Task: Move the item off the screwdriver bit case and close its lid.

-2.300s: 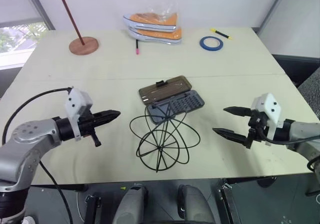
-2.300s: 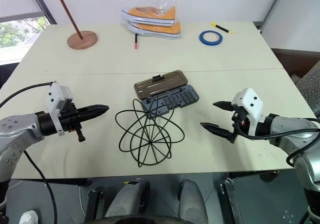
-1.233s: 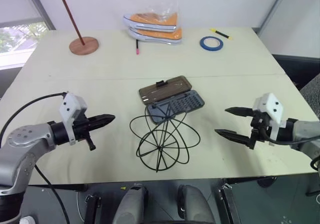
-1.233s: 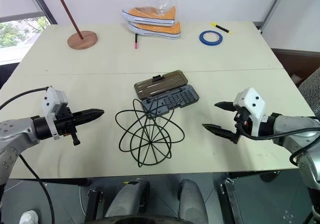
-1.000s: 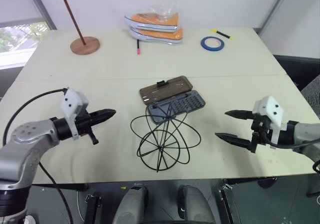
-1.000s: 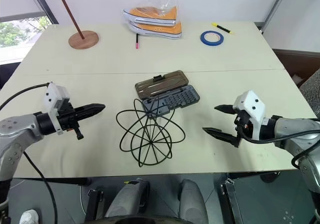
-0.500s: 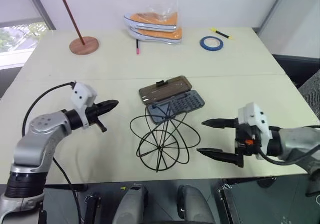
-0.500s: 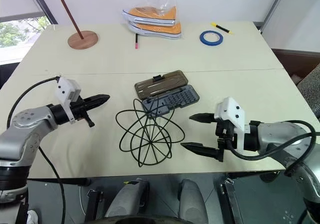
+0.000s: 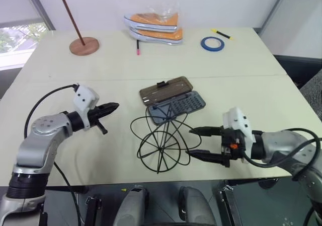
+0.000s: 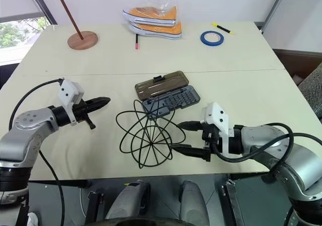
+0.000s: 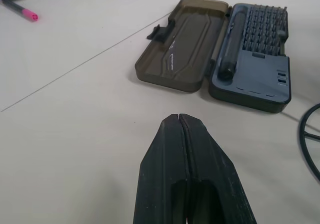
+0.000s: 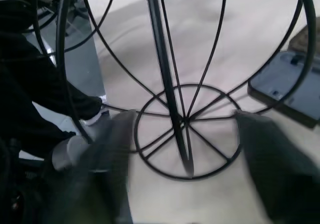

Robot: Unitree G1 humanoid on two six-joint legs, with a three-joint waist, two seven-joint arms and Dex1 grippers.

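Right end effector (image 9: 196, 143), fingers spread around the item's (image 9: 162, 144) hoops, needs to pinch and lift it off the screwdriver bit case (image 9: 177, 106).

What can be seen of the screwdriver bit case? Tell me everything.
The screwdriver bit case lies open and flat mid-table: a dark grey plastic tray with rows of small bits and one long slot. Its smoky brown, ridged lid is folded back flat, black latch on the far edge. The wire globe frame leans over the tray's near corner.

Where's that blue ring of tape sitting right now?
The blue tape roll lies at the table's far right, beside a yellow marker and right of the bagged orange shoes.
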